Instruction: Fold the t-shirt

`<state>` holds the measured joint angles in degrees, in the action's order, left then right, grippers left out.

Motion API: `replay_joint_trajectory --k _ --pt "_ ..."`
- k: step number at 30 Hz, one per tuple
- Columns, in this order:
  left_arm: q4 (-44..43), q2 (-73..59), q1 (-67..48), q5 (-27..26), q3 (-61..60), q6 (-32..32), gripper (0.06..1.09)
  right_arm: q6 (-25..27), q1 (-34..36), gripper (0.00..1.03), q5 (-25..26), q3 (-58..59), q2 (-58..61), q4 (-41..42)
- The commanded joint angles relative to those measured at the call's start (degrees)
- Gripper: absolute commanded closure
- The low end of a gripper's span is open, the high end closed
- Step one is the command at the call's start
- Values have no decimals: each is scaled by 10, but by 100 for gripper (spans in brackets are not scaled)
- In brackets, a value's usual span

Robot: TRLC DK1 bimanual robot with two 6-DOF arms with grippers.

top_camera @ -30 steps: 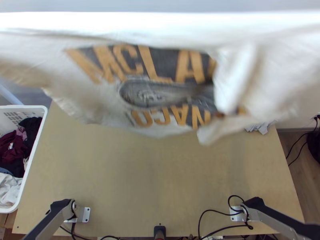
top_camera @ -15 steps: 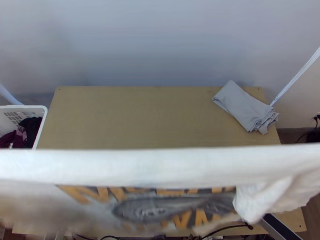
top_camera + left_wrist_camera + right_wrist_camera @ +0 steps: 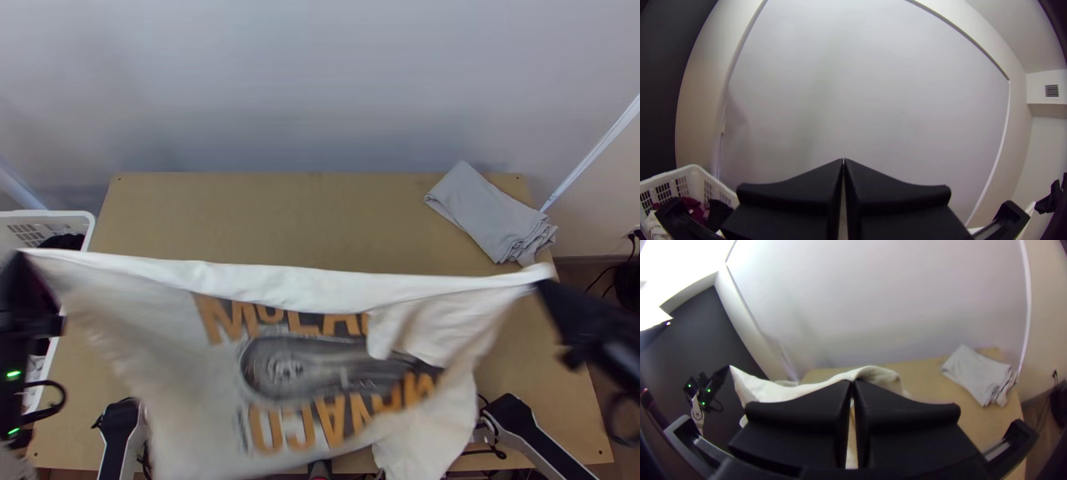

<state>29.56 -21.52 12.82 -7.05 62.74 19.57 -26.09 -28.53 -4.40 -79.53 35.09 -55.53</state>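
High above the table, the white t-shirt [image 3: 312,304] hangs stretched between the grippers, its print of orange letters on a dark patch facing up and one part doubled over at the right. At its left end is my left gripper [image 3: 22,272]; at its right end, my right gripper [image 3: 546,282]. The left wrist view has my left gripper [image 3: 844,161] with its fingers pressed together. In the right wrist view, the shirt [image 3: 787,390] runs to my right gripper [image 3: 852,382], whose fingers are closed on its edge.
A folded grey cloth [image 3: 490,214] lies on the table [image 3: 272,216] at the far right. Beyond the table's left side stands a white basket [image 3: 56,214] with dark and red clothes. Black cables [image 3: 480,452] run along the near edge by the right arm's base.
The shirt first swept down toward the table's near side, uncovering the grey cloth, then moved back up a little. Both grippers have come into the top view at its ends.
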Motion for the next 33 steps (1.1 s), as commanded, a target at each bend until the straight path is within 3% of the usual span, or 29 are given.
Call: replay_joint_trajectory --k 1,6,11,16,27,33 --pt "-13 23 -3 -10 -61 9 105 -22 -23 100 -3 103 -33 61" --pt "-35 -3 -15 -15 -146 9 105 -26 -21 100 -31 210 -9 154" --pt "-89 -84 -32 -17 -191 12 105 -24 0 100 -57 236 64 220" --pt "-147 -197 -44 -20 -192 17 105 -15 80 100 -111 258 151 301" --pt "-247 -440 -37 -24 -124 16 105 -24 169 100 -145 206 387 438" --pt "-275 -564 -28 -24 -58 16 105 -33 190 100 -145 121 519 443"
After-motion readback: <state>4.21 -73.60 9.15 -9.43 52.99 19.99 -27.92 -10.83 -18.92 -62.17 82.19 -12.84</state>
